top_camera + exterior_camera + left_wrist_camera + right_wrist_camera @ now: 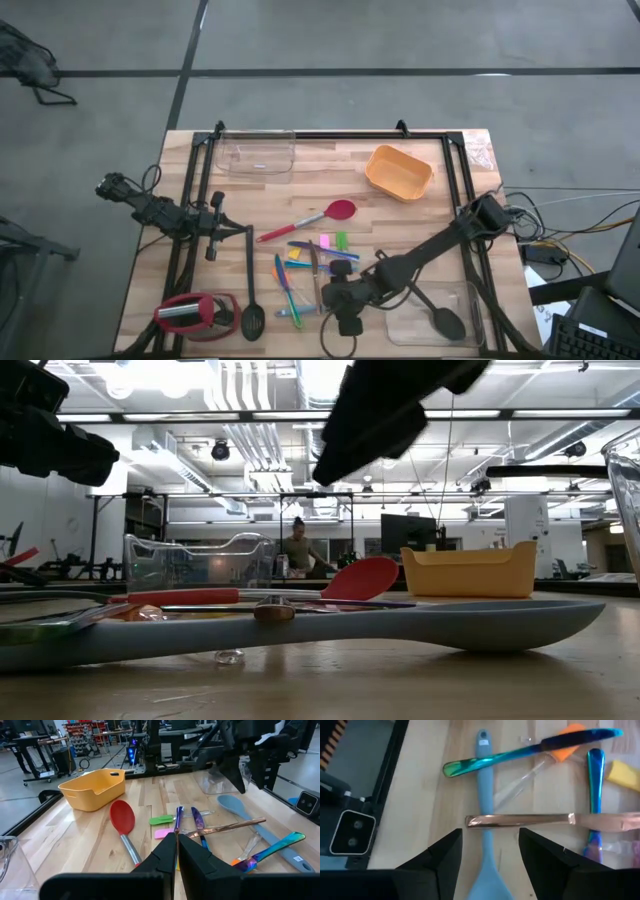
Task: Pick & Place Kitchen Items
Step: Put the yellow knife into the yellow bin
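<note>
We are looking down on a wooden table point(420, 215) with two dark arms working over it. The right gripper point(489, 851) is hovering low in the lower middle of the overhead frame, its fingers standing partly open and holding nothing; directly under the gap between them the grey-blue spoon point(484, 815) is lying flat, handle running away from the fingers. Across that handle a copper-coloured knife point(545, 820) is resting, and a shiny blue-green utensil point(520, 753) is lying crosswise near the handle's far end, beside an orange piece point(570, 742) and a yellow piece point(625, 775).

The left gripper point(177, 851) is waiting at the left of the overhead frame, fingers pressed together and empty. Ahead of it we are seeing the red-headed spatula point(123, 822) lying near the table's middle, with a green piece point(161, 820) and a pink piece point(164, 833) just beside it.

One black spoon point(251, 290) is lying lower left, near a squat red-and-black object point(190, 315). Another black spoon point(440, 318) is sitting inside a clear tub point(470, 325) at lower right. A second clear tub point(255, 155) and an orange tub point(398, 172) are standing along the top edge.
</note>
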Controlling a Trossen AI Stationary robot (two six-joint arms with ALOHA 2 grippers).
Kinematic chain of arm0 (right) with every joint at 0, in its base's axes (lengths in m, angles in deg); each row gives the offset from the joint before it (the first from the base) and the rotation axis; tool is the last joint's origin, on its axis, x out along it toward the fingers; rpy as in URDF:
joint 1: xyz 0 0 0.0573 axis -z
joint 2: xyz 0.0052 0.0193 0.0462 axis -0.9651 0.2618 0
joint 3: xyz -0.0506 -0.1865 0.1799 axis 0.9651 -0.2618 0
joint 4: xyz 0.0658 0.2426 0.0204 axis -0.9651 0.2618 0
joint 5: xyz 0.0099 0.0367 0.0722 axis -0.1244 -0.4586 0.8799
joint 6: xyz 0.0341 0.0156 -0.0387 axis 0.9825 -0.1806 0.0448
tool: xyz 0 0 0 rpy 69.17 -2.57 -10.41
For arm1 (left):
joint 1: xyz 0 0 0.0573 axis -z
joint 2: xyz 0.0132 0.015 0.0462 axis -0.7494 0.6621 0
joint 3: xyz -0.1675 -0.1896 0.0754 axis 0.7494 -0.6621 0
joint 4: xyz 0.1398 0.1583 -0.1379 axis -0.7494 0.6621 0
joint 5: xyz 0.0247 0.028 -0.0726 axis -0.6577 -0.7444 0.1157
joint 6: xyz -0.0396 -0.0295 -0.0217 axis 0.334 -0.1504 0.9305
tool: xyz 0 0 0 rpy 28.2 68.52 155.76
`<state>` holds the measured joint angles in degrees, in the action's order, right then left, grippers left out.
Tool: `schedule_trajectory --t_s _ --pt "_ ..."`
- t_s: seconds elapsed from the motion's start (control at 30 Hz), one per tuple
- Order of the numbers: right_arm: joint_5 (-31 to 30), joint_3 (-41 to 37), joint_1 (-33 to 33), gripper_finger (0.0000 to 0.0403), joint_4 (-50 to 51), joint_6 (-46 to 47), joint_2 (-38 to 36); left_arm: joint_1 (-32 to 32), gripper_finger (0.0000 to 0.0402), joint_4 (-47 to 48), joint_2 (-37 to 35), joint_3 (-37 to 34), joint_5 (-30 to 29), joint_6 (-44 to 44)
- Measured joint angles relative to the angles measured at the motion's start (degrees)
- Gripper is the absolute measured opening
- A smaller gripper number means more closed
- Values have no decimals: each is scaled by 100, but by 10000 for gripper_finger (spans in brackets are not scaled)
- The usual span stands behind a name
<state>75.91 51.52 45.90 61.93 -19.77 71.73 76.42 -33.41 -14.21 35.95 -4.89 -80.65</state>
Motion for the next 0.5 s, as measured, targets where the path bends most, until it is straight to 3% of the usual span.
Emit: schedule_trajectory --t_s 0.13,0.5 --pt "-10 422 9 196 659 -82 270 2 23 0 2 0 0 0" --pt "453 901 18 190 847 -112 971 0 23 0 10 0 0 0"
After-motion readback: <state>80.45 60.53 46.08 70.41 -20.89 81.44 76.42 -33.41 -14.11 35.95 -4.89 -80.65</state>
